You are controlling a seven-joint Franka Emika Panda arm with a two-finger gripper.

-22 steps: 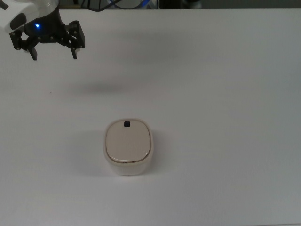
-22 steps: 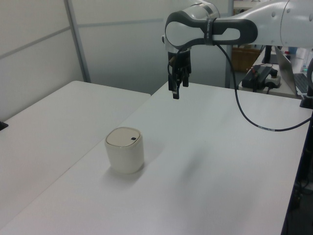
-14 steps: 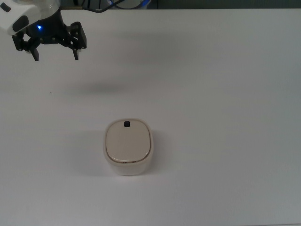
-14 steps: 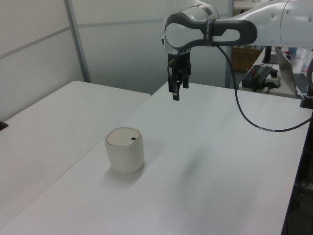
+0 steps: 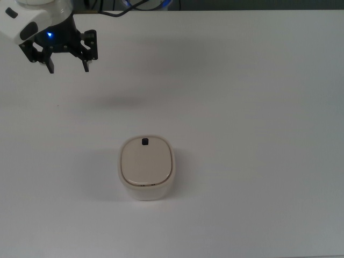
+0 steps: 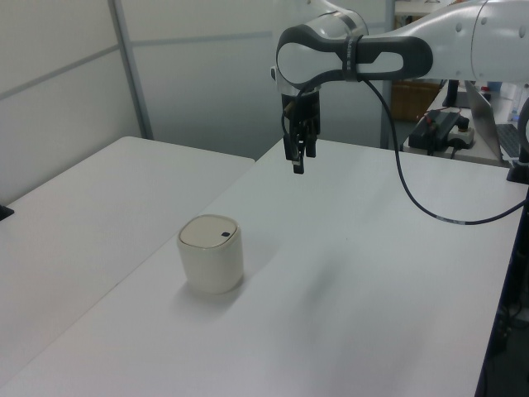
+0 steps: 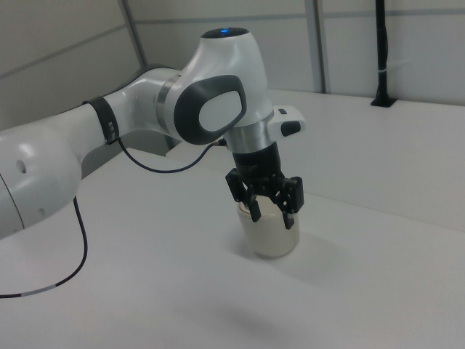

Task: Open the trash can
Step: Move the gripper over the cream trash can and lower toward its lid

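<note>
The trash can (image 5: pixel 146 167) is a small cream bin standing upright on the white table, its lid down flat and a tiny black button (image 5: pixel 144 142) near the lid's far edge in the top view. It also shows in the left view (image 6: pixel 210 253) and, partly behind the gripper, in the right view (image 7: pixel 271 236). My gripper (image 5: pixel 68 66) hangs open and empty in the air at the top view's upper left, well away from the bin. In the left view the gripper (image 6: pixel 296 165) is above and to the right of the bin; the right view shows its fingers spread (image 7: pixel 272 219).
The white table (image 5: pixel 258 134) stretches around the bin. A second white table (image 6: pixel 74 207) adjoins it on the left view's left. A black cable (image 6: pixel 413 190) hangs from the arm. Equipment and boxes (image 6: pixel 438 124) stand beyond the table at the left view's right.
The gripper has shifted slightly to the right and down in the top view and sunk a little in the left view. Its fingers stay open. The trash can has not moved.
</note>
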